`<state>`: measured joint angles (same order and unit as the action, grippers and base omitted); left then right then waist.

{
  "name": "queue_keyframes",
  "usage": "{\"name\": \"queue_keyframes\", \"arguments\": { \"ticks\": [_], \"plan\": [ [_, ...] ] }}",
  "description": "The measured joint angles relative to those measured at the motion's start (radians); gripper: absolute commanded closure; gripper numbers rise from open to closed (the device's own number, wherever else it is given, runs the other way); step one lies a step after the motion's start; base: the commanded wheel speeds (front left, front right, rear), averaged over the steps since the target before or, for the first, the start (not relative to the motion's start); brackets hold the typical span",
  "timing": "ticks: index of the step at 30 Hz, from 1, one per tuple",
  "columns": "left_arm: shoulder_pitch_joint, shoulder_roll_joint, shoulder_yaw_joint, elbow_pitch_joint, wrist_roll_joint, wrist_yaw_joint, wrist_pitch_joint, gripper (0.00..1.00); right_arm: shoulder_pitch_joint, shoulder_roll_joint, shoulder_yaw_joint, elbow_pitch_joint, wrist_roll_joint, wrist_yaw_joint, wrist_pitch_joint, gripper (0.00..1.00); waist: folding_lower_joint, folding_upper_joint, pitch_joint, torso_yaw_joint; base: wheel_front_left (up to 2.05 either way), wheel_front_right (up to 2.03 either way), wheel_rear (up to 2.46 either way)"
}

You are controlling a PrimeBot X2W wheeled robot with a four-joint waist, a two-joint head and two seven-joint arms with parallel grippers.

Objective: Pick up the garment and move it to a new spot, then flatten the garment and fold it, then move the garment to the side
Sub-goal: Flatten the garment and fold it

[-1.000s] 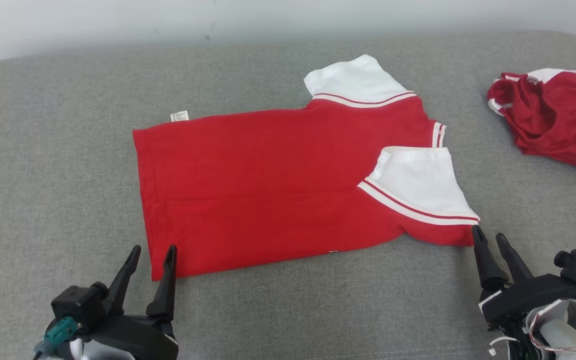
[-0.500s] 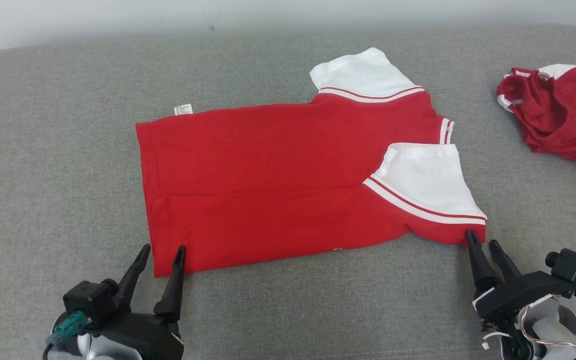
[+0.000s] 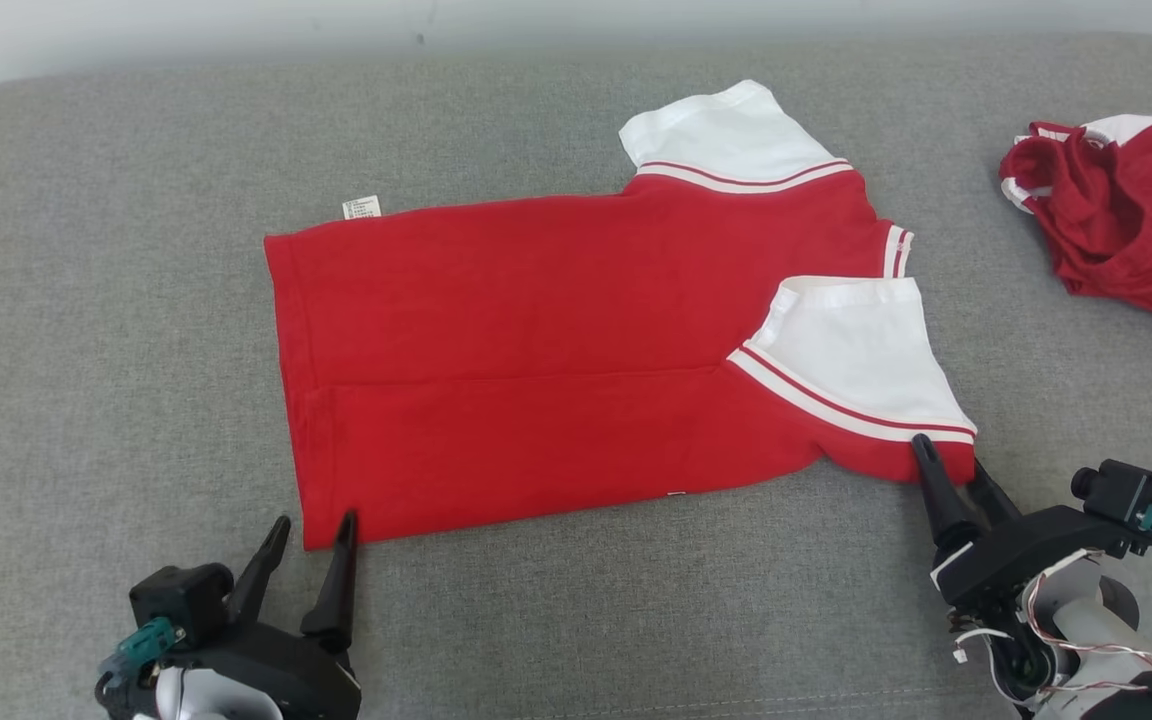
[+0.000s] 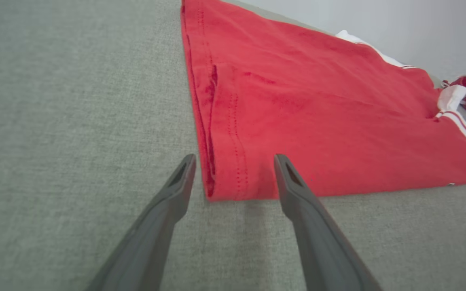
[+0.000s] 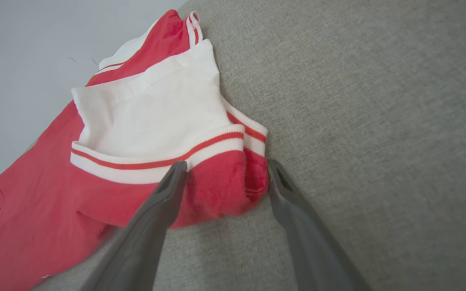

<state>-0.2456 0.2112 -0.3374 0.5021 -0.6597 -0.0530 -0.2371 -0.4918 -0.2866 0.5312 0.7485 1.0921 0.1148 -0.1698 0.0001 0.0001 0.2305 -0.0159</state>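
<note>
A red garment (image 3: 536, 350) with white sleeves lies flat on the grey cushion, its near long edge folded over. My left gripper (image 3: 314, 520) is open at the garment's near left hem corner (image 4: 233, 178), one finger on each side of it. My right gripper (image 3: 948, 462) is open too, its fingers straddling the red corner below the near white sleeve (image 5: 225, 186). The near sleeve (image 3: 851, 350) lies folded onto the body, and the far sleeve (image 3: 721, 135) sticks out at the back.
A second red and white garment (image 3: 1121, 210) lies bunched at the right edge of the grey cushion (image 3: 86, 300). A small white label (image 3: 362, 207) pokes out at the garment's far left hem. A pale wall runs behind the cushion.
Both grippers have come down at the garment's near corners, the right one now straddling its corner. The head camera has shifted slightly; the garment itself lies as before.
</note>
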Motion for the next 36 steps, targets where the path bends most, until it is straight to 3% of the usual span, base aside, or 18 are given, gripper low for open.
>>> {"name": "queue_keyframes", "arguments": {
  "ticks": [7, 8, 10, 11, 12, 13, 36],
  "plan": [
    [-0.019, -0.019, 0.000, 0.062, -0.026, -0.010, 0.026, 0.00, -0.026, 0.005, 0.017, 0.020, 0.000, 0.004, 0.021, 0.00, 0.0000, 0.0000, 0.008, -0.002, 0.00, 0.00, 0.00],
    [-0.021, -0.020, 0.000, 0.069, -0.028, -0.013, 0.026, 0.00, -0.031, 0.005, 0.020, 0.024, 0.000, 0.005, 0.025, 0.22, -0.0001, 0.0000, 0.009, -0.002, 0.00, 0.00, 0.00],
    [-0.027, -0.021, -0.001, 0.080, -0.033, -0.019, 0.033, 0.20, -0.034, 0.005, 0.023, 0.030, 0.000, 0.006, 0.029, 0.55, 0.0000, 0.0000, 0.010, -0.001, 0.00, 0.00, 0.00],
    [-0.033, -0.022, -0.001, 0.086, -0.033, -0.019, 0.033, 0.51, -0.035, 0.005, 0.023, 0.032, 0.001, 0.006, 0.029, 0.79, 0.0000, 0.0000, 0.010, -0.001, 0.00, 0.00, 0.00],
    [-0.039, -0.022, 0.000, 0.091, -0.033, -0.019, 0.034, 0.68, -0.036, 0.005, 0.024, 0.035, 0.001, 0.006, 0.030, 1.00, -0.0001, -0.0001, 0.010, -0.001, 0.00, 0.00, 0.00],
    [-0.042, -0.023, -0.001, 0.096, -0.033, -0.024, 0.034, 1.00, -0.037, 0.005, 0.025, 0.036, 0.001, 0.006, 0.034, 1.00, 0.0000, 0.0000, 0.010, -0.001, 0.00, 0.00, 0.00],
    [-0.050, -0.006, -0.017, 0.127, -0.031, -0.053, 0.014, 1.00, -0.016, -0.010, 0.062, 0.004, 0.035, 0.009, 0.017, 1.00, 0.0000, 0.0000, -0.035, -0.006, 0.00, 0.00, 0.00]
  ]
}}
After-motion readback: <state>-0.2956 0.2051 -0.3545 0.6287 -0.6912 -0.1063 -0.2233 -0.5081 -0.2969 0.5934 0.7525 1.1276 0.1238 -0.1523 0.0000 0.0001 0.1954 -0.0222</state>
